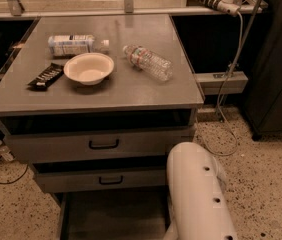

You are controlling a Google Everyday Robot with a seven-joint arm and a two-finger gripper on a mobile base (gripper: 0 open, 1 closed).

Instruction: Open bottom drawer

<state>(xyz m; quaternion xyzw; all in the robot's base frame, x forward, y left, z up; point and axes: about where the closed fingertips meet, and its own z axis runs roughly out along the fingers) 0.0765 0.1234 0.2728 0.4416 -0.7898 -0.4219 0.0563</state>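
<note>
The bottom drawer [115, 215] sits lowest in the grey cabinet [131, 91]. Its flat tray juts toward the camera below the middle drawer [71, 181], and its front edge falls below the frame, so the handle is not seen. The top drawer [56, 146] and the middle drawer each stand slightly out, with a dark gap above each front and a black loop handle near the centre.

The white arm [198, 194] rises from the bottom edge at the right. It covers the right side of the bottom drawer's tray and the right end of the middle drawer front. The gripper lies out of view, seemingly below the frame where the arm runs off, so I cannot tell whether it is open or closed.

On the cabinet top a cream bowl [88, 68] stands upright. A clear plastic bottle [148, 62] lies on its side just right of it, a white-labelled bottle [76, 44] lies behind it, and a dark wrapped bar [46, 76] lies to its left.

To the right, a cable [233, 64] hangs down to the speckled floor [266, 184] past a grey box [221, 81], beside a dark cupboard [276, 84]. A small bottle [3, 151] stands on the floor at the left.
</note>
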